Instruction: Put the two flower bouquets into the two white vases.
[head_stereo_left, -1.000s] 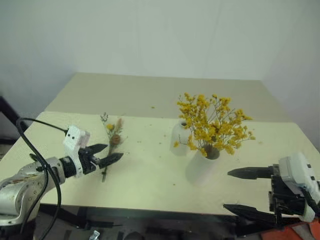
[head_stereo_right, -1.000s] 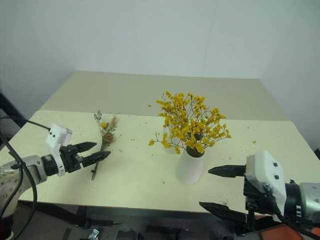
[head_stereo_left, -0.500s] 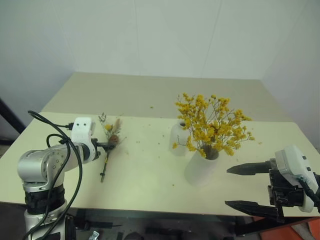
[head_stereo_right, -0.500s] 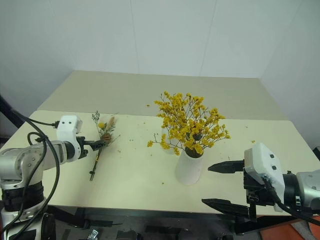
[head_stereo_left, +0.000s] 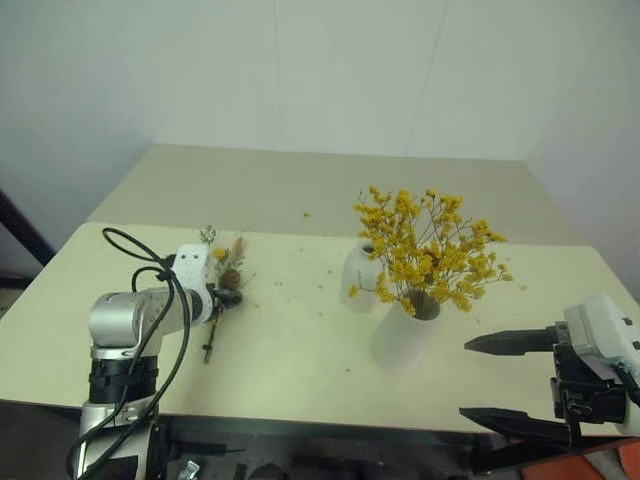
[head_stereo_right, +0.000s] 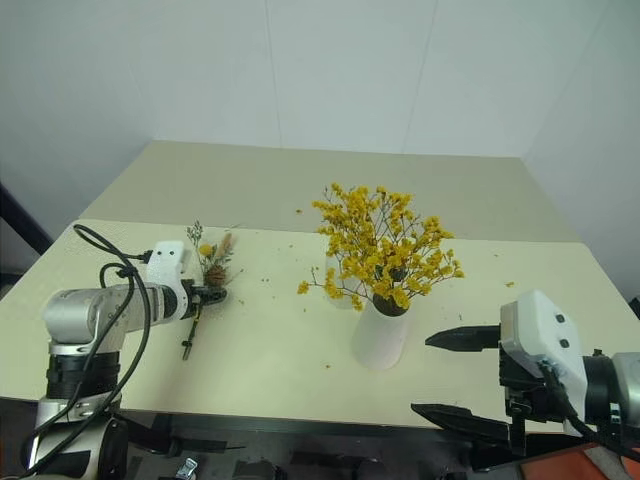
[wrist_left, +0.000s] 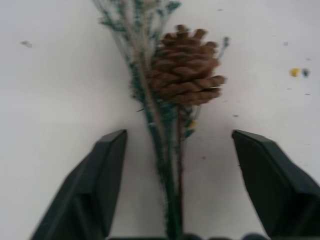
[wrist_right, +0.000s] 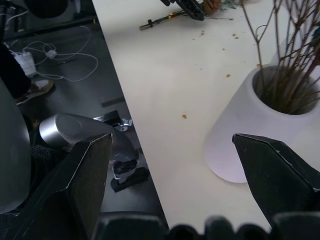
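Observation:
The thin sprig (head_stereo_left: 228, 272) with its brown cone (wrist_left: 185, 67) lies flat on the table at the left. My left gripper (wrist_left: 178, 135) is low over it, open, one finger on each side of the stem just below the cone, not touching it. The bushy yellow bouquet (head_stereo_left: 430, 245) stands in the taller white cone vase (head_stereo_left: 403, 338) right of centre. Just behind it, partly hidden by the blooms, is the short white vase (head_stereo_left: 356, 280). My right gripper (head_stereo_left: 482, 380) hangs open over the table's front edge, right of the tall vase (wrist_right: 240, 135), with nothing in it.
The beige table (head_stereo_left: 300, 200) has a seam across its middle, and small yellow crumbs (wrist_right: 184, 116) are scattered on it. Below the front edge, the dark floor holds cables (wrist_right: 55, 55) and a metal part (wrist_right: 75, 131). A white wall stands behind the table.
My left gripper has moved forward and down from beside the sprig's stem end, and now straddles the stem near the cone. The sprig, the vases and my right gripper have stayed put.

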